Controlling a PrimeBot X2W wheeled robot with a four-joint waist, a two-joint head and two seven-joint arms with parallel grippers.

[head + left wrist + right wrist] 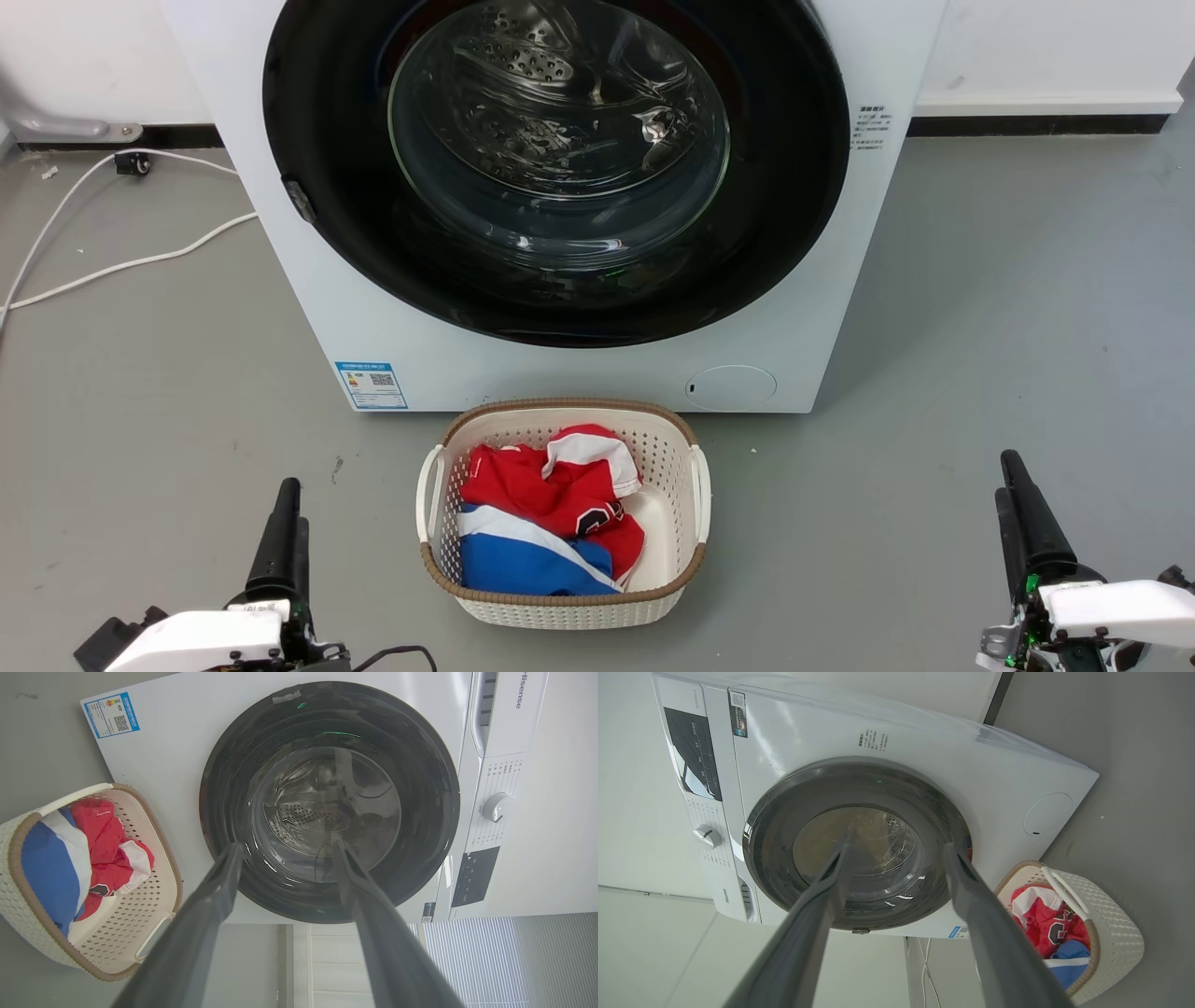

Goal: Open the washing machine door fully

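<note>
One round glossy black washing machine door (pixel 557 168) sits shut, flush against the front of the white washing machine (pixel 579 373), its clear glass bowl showing the perforated steel drum behind. A blue label (pixel 371 385) and a round flap (pixel 731 386) mark the lower front panel. Just before the machine stands a cream laundry basket (pixel 560 607) holding red, white and blue clothes (pixel 551 523). The left gripper (pixel 294 504) and right gripper (pixel 1008 476) hover low at either side, well apart from the door; in the wrist views each has its fingers spread and grasps nothing. A white cable (pixel 112 266) lies on the grey floor (pixel 980 327) to the left.
</note>
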